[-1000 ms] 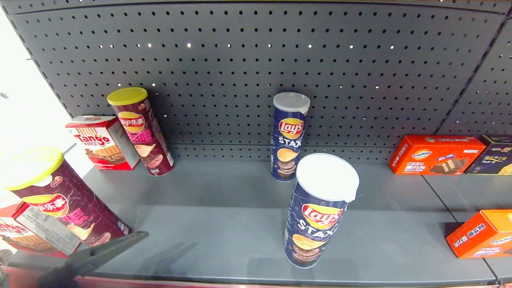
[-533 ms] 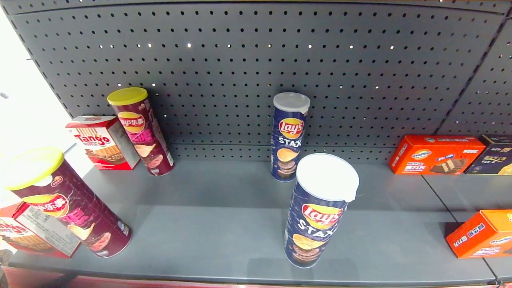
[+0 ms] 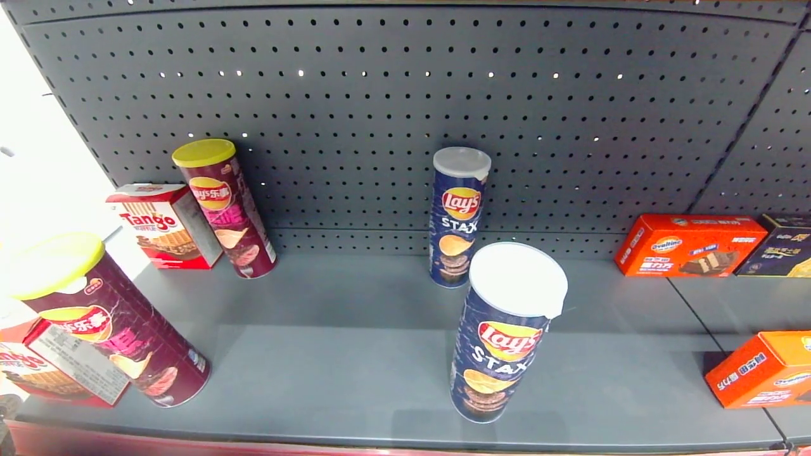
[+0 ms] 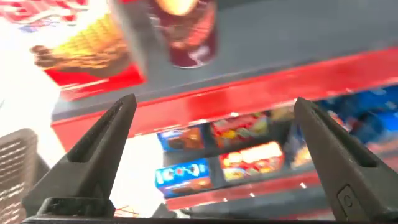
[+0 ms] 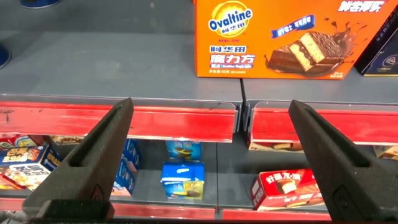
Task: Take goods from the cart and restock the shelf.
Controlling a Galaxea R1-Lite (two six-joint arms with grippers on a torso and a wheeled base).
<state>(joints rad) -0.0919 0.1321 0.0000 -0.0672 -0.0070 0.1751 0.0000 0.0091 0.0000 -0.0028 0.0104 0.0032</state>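
Both hands are empty right now. The left hand [image 4: 214, 104] is spread wide with nothing in it, hanging just out in front of the shelf's [image 3: 355, 361] red front strip [image 4: 261, 87], below the front maroon chip can [image 3: 120, 329] and the front wafer box [image 3: 60, 370] at the left end. The right hand [image 5: 209, 107] is spread just as wide and also holds nothing, out in front of the strip below the front orange box [image 5: 273, 37]. The goods are all up on the shelf: the front maroon can stands at the front left, close to the wafer box beside it, and a rear maroon chip can [image 3: 225, 209] and a rear wafer box [image 3: 161, 225] stand side by side against the pegboard back [image 3: 380, 95]. Around the middle, a rear blue chip can [image 3: 459, 215] stands by the pegboard and a front blue chip can [image 3: 507, 335] stands nearer the edge, slightly right of it. Off to the right, a rear orange box [image 3: 690, 244] lies by the pegboard with a dark box [image 3: 785, 253] next to it. The right wrist view also shows blue cookie packs [image 5: 183, 177] on the shelf below.
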